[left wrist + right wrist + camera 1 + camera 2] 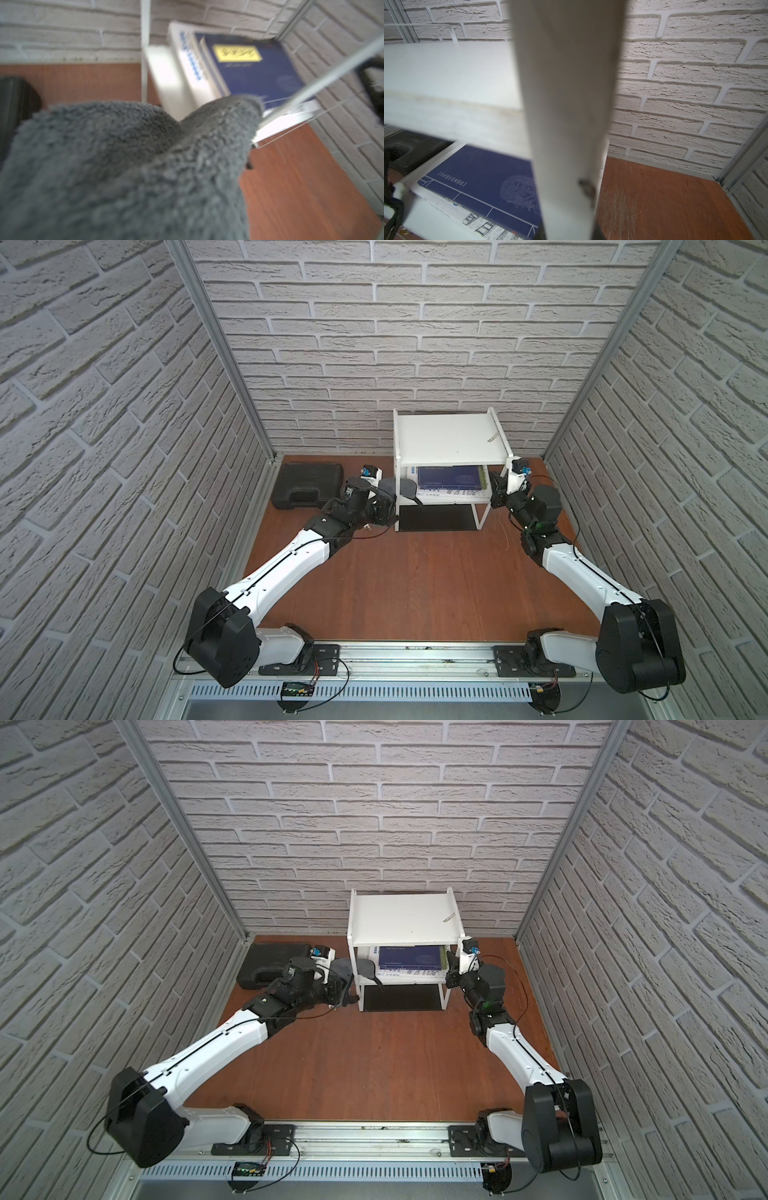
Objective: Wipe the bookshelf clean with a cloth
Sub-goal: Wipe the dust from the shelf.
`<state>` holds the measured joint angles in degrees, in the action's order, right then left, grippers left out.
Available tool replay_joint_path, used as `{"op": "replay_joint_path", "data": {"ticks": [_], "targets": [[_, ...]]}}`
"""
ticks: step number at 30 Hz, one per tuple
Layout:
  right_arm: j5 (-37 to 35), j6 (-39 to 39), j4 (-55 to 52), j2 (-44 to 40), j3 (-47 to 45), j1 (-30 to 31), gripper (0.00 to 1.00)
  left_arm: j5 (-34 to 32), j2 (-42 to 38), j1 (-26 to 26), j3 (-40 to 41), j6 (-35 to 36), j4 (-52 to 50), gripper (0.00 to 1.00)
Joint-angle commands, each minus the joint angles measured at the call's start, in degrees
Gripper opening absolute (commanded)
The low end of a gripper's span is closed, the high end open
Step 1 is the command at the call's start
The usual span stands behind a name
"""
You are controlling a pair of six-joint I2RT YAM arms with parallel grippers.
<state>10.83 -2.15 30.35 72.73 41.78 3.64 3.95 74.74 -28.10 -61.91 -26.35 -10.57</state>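
The white bookshelf [449, 435] [403, 917] stands against the back wall in both top views. My left gripper [388, 495] [340, 977] is at its left side, level with the middle board, shut on the dark grey cloth [409, 489] [368, 968]. The cloth [135, 166] fills the left wrist view and hides the fingers; its tip lies against the middle board's front edge. My right gripper [497, 485] [453, 966] [568, 234] is shut on the bookshelf's right front leg [566, 104], just below the top board.
Blue books [451, 477] [259, 68] [483, 176] lie flat on the middle board. A black tool case [307, 485] [274, 963] lies on the wooden table left of the bookshelf, behind my left wrist. Brick walls close in the back and both sides.
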Motion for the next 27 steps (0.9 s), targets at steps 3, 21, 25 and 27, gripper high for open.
{"op": "replay_joint_path", "data": {"ticks": [3, 21, 25, 27], "targets": [[3.29, -7.21, -9.81, 2.48, -2.42, 2.51, 0.03, -0.78, 3.83, -3.19, -7.48, 7.47, 5.58, 0.0], [-8.71, -6.0, -17.31, -7.36, -5.94, 3.0, 0.69, -15.93, 0.12, -10.64, 11.48, -0.52, 18.93, 0.0], [-6.67, -6.31, -15.19, -16.83, -11.87, 3.1, 1.0, 3.58, -1.3, -10.36, 9.35, 1.64, 15.17, 0.0], [7.34, -4.45, -10.82, -20.82, -14.33, 3.45, 1.0, 12.24, -0.59, -10.23, 6.62, 2.0, 12.42, 0.0]]}}
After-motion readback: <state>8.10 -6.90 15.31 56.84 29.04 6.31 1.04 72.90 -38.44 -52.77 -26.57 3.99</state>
